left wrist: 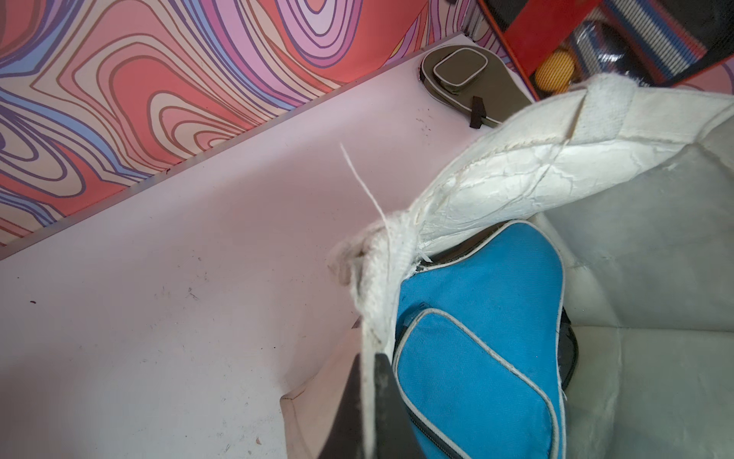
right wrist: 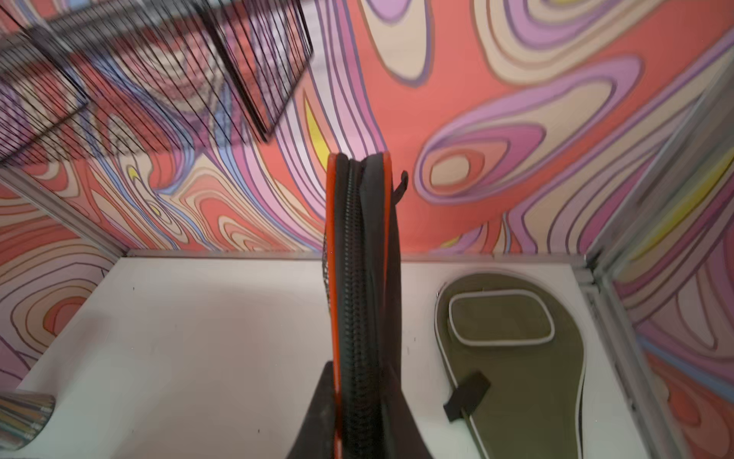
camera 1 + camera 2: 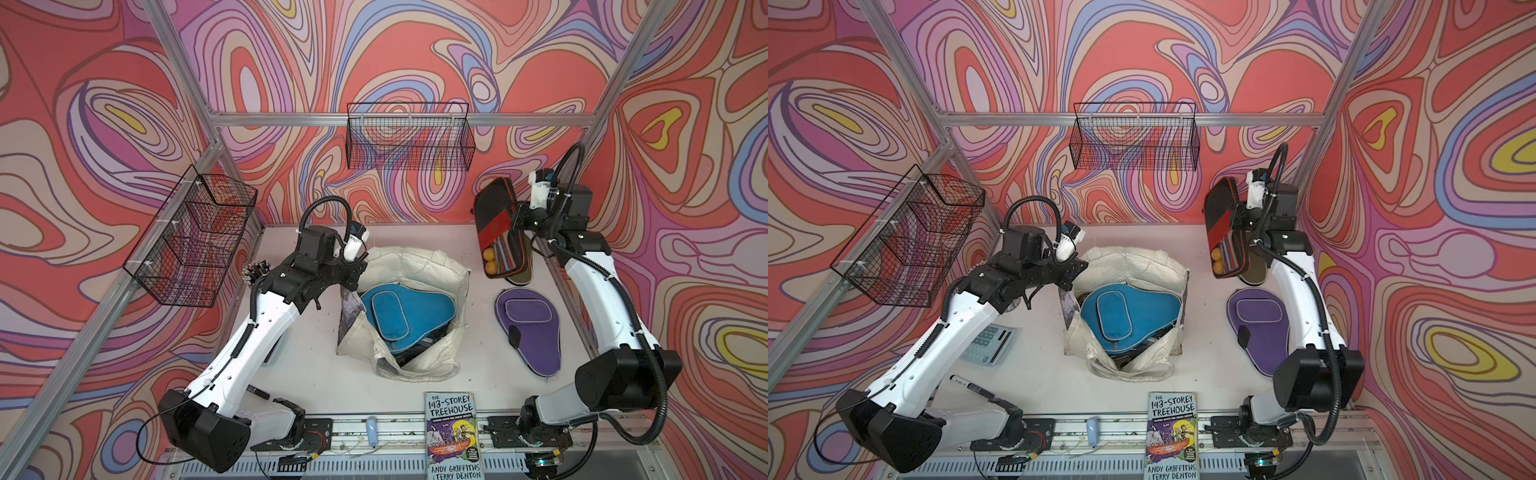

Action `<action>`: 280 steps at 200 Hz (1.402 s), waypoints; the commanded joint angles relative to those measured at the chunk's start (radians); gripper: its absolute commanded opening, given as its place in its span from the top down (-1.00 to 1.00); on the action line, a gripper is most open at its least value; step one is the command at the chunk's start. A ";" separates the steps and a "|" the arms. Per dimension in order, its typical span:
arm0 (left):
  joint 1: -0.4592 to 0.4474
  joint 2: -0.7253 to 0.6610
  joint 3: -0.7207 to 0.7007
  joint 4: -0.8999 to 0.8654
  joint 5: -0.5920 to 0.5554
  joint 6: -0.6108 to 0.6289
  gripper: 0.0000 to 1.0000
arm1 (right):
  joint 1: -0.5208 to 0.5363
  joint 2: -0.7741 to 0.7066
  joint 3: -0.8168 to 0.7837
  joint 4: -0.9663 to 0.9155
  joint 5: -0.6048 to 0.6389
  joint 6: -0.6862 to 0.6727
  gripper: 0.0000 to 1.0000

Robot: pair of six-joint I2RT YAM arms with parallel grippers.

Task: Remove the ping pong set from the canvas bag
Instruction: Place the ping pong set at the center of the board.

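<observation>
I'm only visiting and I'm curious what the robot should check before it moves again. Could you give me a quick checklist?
1. Hold on the bag: ok, the left gripper is shut on its rim.
2. Hold on the black pack: ok, the right gripper is shut on its edge.
3. Pack clear of the bag: ok, it hangs off to one side.
4. Free spot below the pack: cannot tell; the green case lies close by.
5. The purple case is out: ok, flat on the table.
6. Bag emptied: not ok, the blue case is inside.
</observation>
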 commanded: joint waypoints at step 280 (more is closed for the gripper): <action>0.003 0.014 0.101 0.060 0.020 0.037 1.00 | -0.090 0.712 -0.088 0.764 -0.437 0.501 1.00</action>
